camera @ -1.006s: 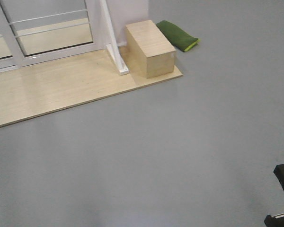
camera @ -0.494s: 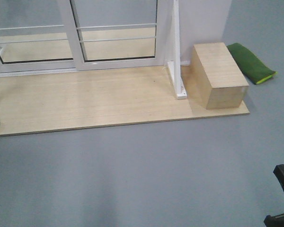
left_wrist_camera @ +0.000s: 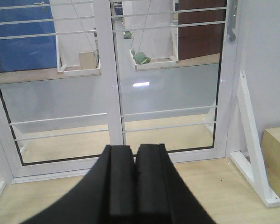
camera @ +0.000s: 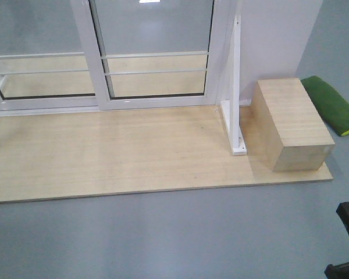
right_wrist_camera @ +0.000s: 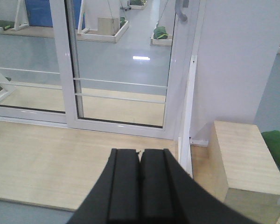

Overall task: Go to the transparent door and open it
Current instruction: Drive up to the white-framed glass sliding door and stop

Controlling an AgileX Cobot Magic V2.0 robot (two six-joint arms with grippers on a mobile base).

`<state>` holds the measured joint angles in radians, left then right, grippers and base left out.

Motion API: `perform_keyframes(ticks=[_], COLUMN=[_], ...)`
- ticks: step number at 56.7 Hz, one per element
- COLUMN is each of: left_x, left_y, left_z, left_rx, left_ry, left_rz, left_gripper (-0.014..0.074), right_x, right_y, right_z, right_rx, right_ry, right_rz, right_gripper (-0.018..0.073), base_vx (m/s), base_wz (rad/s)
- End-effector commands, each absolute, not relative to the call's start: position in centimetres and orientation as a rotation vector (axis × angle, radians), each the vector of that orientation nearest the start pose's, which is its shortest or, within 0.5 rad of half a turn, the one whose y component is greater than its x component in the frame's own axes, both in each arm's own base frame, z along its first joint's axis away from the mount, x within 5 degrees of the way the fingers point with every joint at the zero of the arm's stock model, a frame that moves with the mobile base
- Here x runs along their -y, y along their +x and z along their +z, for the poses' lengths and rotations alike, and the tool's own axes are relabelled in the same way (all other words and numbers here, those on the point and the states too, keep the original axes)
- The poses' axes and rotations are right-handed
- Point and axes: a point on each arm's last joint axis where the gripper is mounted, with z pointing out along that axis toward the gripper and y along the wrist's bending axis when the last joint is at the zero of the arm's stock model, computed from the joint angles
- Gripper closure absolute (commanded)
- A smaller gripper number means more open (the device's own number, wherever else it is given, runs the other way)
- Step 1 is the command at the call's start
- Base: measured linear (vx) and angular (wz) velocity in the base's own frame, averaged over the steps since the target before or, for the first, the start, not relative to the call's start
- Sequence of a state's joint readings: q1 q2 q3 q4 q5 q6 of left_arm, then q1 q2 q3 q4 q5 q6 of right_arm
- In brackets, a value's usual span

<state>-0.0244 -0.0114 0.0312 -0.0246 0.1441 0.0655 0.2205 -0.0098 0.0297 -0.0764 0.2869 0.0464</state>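
While the door (camera: 157, 29) stands straight ahead of me, high in the middle of the front view, its white frame rises from the far edge of the platform (camera: 104, 157) and two thin bars cross the glass low down. Its grey handle (left_wrist_camera: 231, 21) sits up on the right stile. That stile lies against the frame beside the wall (camera: 273, 35), so the door looks closed to me. Just left of it is the matching panel (camera: 35, 35), their stiles side by side.

A slanted white brace (camera: 237, 87) stands right of the door with its foot on the platform. The box (camera: 294, 125) is just beside that foot, on the platform's right end, with its near corner close to the front edge. A green cushion (camera: 331, 107) lies on the floor (camera: 163, 238) right of the box.

From the door's sill to the platform's front edge is a wide run of wood. That edge runs nearly level across my view, and the grey floor fills the whole foreground up to it.

My left gripper (left_wrist_camera: 136, 148) has its fingers pressed together with nothing between them, and it points at the meeting stiles. My right gripper (right_wrist_camera: 140, 151) is closed the same way and holds nothing, aimed at the platform below the door's right side.
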Motion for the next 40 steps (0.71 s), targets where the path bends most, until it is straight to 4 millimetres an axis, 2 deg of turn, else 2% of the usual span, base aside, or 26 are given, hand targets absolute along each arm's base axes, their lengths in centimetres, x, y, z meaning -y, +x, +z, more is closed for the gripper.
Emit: perform_keyframes(ticks=[1, 40], left_x=[0.19, 0.19], left_y=[5.63, 5.63], left_z=[19.44, 19.44], left_rx=[-1.565, -1.565], left_ry=[0.051, 0.051], left_rz=[0.0, 0.0], left_gripper=[0.0603, 0.0603], right_x=[-1.04, -1.04], right_y=[5.43, 5.43], right_z=[18.44, 18.44], right_rx=[-1.685, -1.685], right_ry=[-0.204, -0.204], right_rz=[0.12, 0.12], right_gripper=[0.0561, 0.0561], base_vx=[0.52, 0.54], base_wz=[-0.01, 0.09])
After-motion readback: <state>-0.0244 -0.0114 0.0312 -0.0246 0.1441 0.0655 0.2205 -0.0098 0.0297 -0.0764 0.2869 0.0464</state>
